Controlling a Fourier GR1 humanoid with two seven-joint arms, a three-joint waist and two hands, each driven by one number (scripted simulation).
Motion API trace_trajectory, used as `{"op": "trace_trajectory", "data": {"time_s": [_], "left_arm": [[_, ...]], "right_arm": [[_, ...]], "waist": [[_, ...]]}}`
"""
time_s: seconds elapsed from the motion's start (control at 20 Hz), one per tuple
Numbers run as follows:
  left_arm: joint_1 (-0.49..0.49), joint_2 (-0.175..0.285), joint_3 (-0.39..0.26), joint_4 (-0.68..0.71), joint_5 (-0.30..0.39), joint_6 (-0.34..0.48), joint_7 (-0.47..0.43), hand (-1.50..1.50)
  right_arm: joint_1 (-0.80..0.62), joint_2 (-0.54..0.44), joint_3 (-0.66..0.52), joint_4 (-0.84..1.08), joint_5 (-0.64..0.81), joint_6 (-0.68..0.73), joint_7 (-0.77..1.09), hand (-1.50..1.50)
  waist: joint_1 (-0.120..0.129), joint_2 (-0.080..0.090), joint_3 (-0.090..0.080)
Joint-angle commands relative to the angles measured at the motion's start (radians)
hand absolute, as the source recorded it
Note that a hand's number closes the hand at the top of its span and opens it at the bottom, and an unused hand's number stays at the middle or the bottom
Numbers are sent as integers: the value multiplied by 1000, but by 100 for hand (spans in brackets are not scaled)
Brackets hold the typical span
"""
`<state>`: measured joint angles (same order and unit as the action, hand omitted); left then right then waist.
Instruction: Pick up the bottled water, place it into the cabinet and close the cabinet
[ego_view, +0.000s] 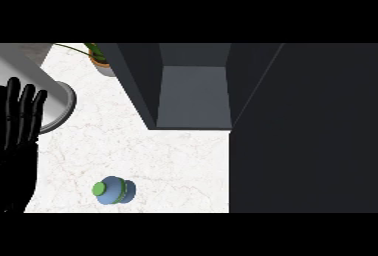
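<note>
My left hand (18, 135) is at the far left of the cabinet (193, 95), at the edge of the view. Its fingers are straight, pointing up and lying close together, and it holds nothing. The lower part of the hand is cut off by the edge, and it hides a strip of the tabletop (148, 155).

The cabinet is open toward me. I see its grey inner floor and dark side walls, but the back is too dark to make out. On the right of the cabinet there is a large dark panel (303, 130). I cannot tell if it is the door or a wall.

The bottled water (114, 190) stands on the white marble tabletop, in front of the cabinet and a little to its left, well apart from it and from my hand. I see it from above: a green cap, a blue body and a green band. I cannot read any writing on it.

To the left of the cabinet stands a grey round object (55, 102), partly behind my fingers; I cannot say what it is. A potted plant (102, 60) is beside the cabinet's far left corner, cut off at the top.
</note>
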<state>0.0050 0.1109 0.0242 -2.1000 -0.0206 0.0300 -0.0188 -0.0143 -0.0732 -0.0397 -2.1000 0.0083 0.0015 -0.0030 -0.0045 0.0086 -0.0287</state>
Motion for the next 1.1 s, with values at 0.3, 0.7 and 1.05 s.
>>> {"op": "trace_trajectory", "data": {"time_s": [0.3,0.7,1.05], "left_arm": [[190,-108,-84,-98,69,96,102,-150],[401,-110,-218,-357,12,153,207,-150],[559,-71,-209,-380,-43,143,216,-150]], "right_arm": [[180,-15,117,-76,-170,187,42,-150],[405,-9,270,-345,-136,204,131,-150],[552,-58,206,-486,-255,253,138,-150]], "waist": [[19,-14,29],[6,-13,29],[4,-14,29]]}}
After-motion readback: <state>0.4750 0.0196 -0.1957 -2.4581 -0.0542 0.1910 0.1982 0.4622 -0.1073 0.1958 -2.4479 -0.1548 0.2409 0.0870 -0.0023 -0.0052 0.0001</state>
